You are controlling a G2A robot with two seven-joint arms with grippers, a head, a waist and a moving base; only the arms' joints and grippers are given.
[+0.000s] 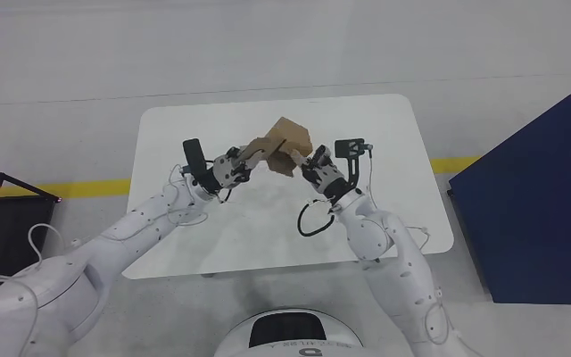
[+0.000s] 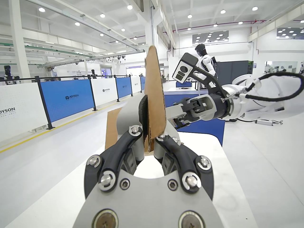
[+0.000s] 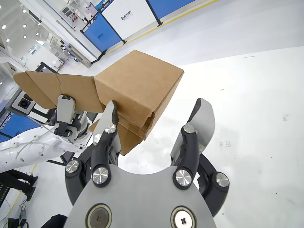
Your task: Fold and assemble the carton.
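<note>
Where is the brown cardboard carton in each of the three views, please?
Top view: the brown cardboard carton is above the middle of the white table, between the left pincer and the right pincer.
Left wrist view: its flap, edge-on, is clamped in the left pincer.
Right wrist view: its folded body is beside one finger of the open right pincer.
Shared landmark: the white table.

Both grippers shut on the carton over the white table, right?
No. Only the left gripper is shut on the carton, gripping its flap. The right gripper is open, one finger beside the carton's body, per the right wrist view. Both are over the white table.
</note>
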